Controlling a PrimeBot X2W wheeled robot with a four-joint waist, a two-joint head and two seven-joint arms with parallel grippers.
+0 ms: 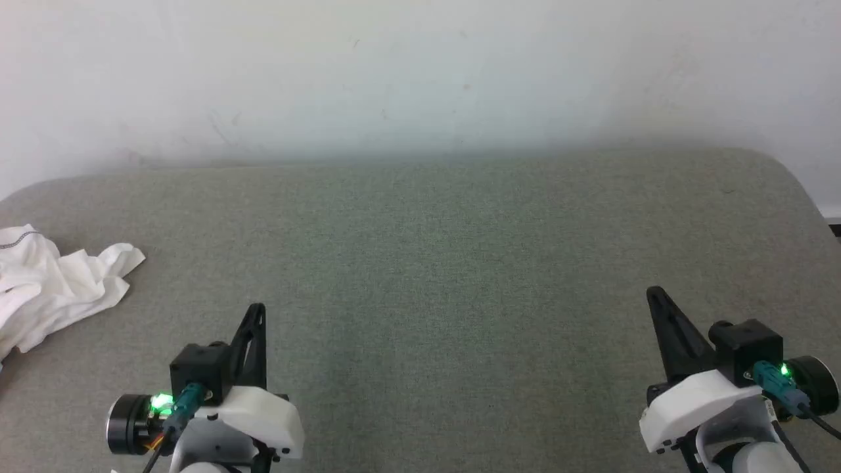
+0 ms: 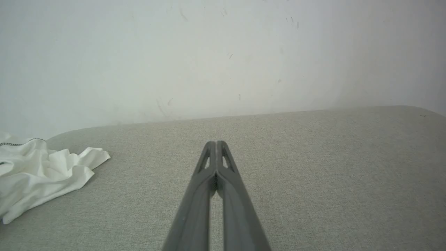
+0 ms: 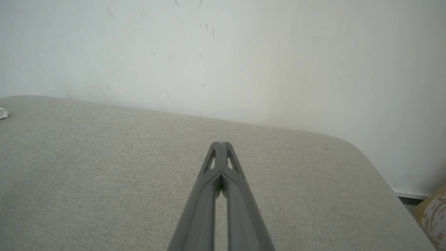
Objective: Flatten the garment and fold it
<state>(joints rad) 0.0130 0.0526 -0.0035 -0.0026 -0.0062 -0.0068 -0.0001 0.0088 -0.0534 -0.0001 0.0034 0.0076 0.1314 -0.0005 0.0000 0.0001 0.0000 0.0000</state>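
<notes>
Plain indoor room, grey fabric-covered surface [image 1: 460,263], scuffed white wall [image 1: 420,66]

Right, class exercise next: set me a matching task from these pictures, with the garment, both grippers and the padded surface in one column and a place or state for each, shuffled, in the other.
Column A
1. garment
2. left gripper
3. right gripper
4. padded surface

Column B
a. shut, lower right of the head view
b. grey, flat, rounded far corners
c. crumpled white heap, far left
d. shut, lower left of the head view

Pairs: 1-c, 2-d, 3-a, 4-b
</notes>
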